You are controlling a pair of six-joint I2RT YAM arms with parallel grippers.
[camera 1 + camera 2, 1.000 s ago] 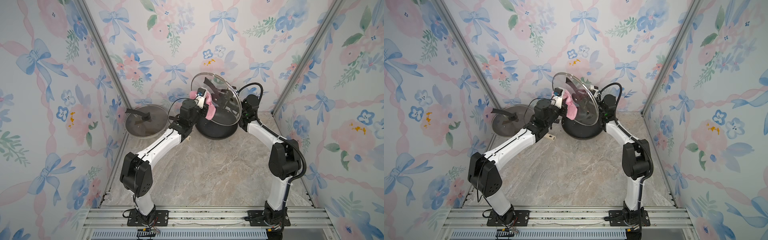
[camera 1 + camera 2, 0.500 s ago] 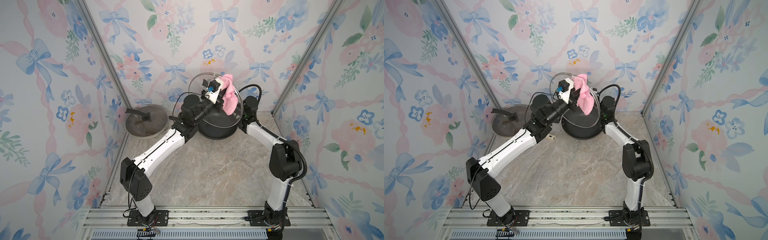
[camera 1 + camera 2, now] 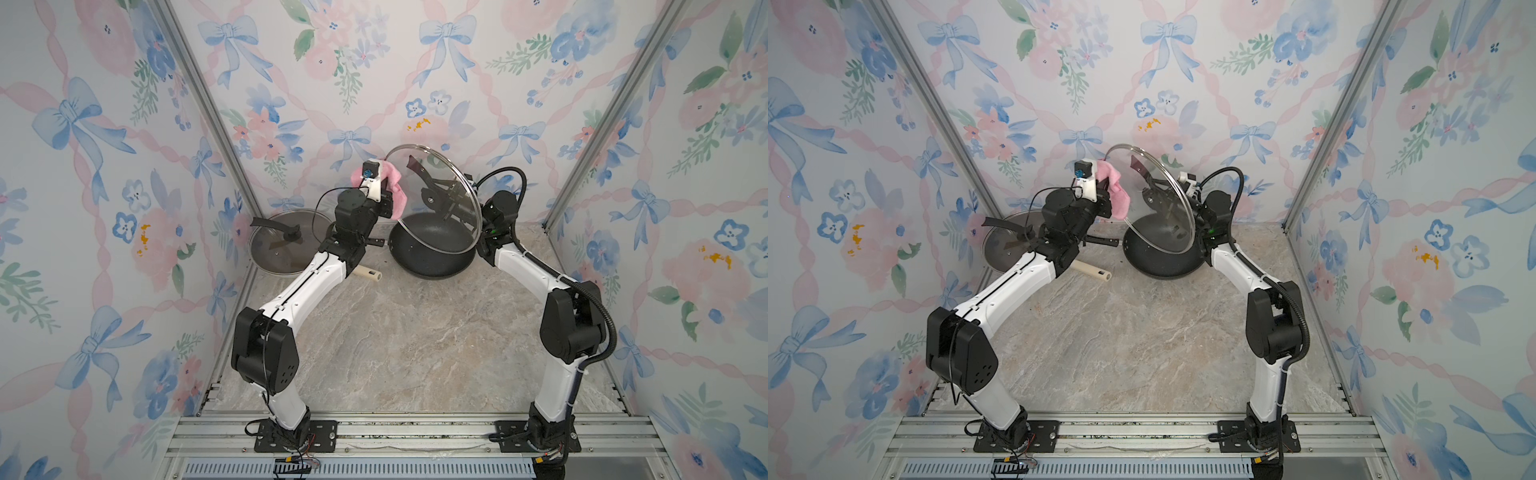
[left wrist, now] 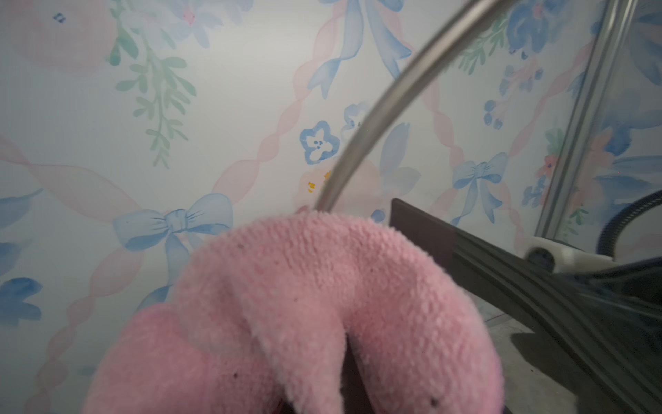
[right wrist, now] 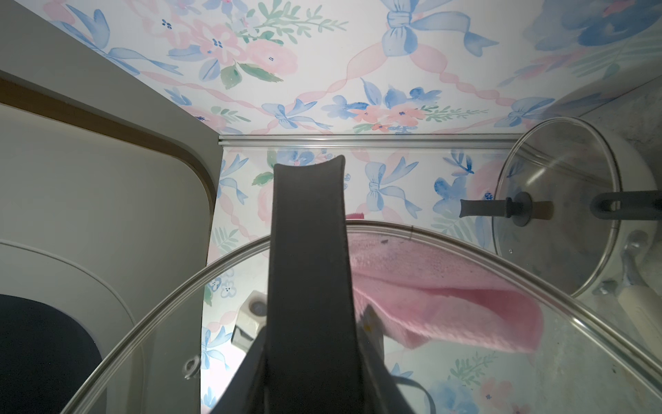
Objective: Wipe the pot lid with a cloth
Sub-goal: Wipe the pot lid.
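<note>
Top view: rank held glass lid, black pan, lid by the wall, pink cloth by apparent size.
1. Held glass lid and black pan: look alike; lid is raised nearer the camera, so unranked.
2. Lid by the wall, partly hidden.
3. Pink cloth.

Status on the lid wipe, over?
Left gripper shut on cloth, cloth against pot lid inner face. Right gripper grips its handle, lid tilted above black pan. Nothing in the way.

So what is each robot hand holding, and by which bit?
The left gripper pinches the pink cloth, though the cloth hides exactly where. The right gripper holds the glass lid by its black handle, tilted above the pan.
</note>
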